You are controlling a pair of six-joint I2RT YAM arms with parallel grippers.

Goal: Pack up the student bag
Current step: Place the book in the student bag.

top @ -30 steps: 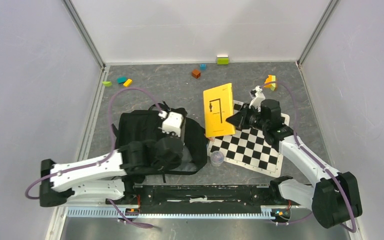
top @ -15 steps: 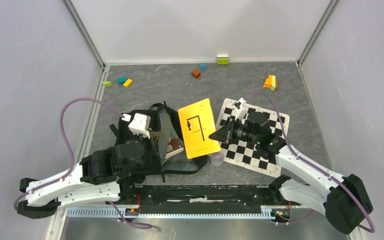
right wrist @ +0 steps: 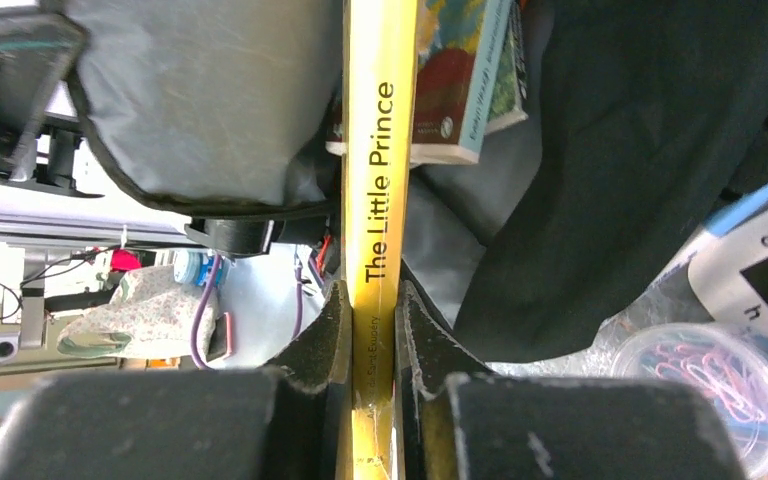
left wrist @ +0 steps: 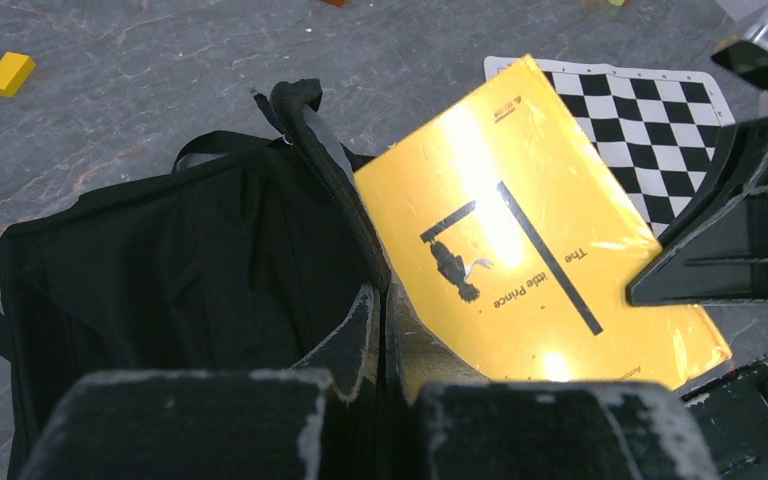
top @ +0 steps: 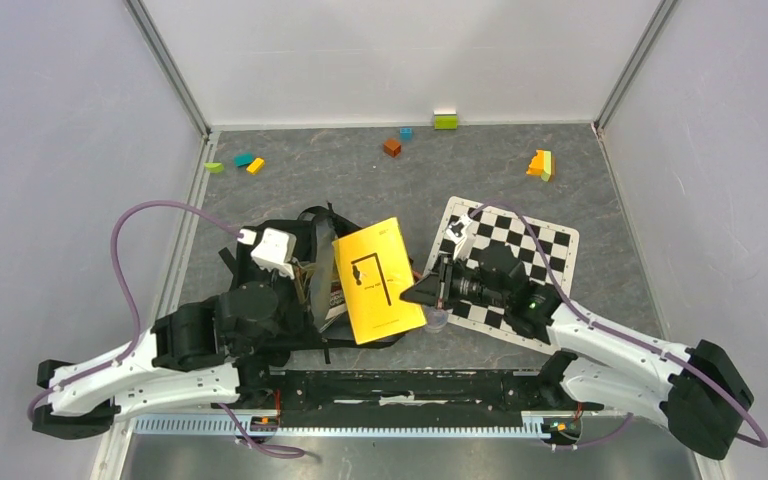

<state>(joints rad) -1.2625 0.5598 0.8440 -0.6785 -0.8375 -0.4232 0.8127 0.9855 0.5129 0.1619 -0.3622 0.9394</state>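
A lab test enclosure: white walls point(top: 400, 50), aluminium posts point(top: 165, 65), checkered board point(top: 550, 262).

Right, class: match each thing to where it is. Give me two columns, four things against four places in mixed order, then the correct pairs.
1 yellow book
2 student bag
3 paper-clip tub
4 green block

A by the back wall
B edge pinched by left gripper
C beside the checkered board
D in the right gripper

Pairs: 1-D, 2-B, 3-C, 4-A
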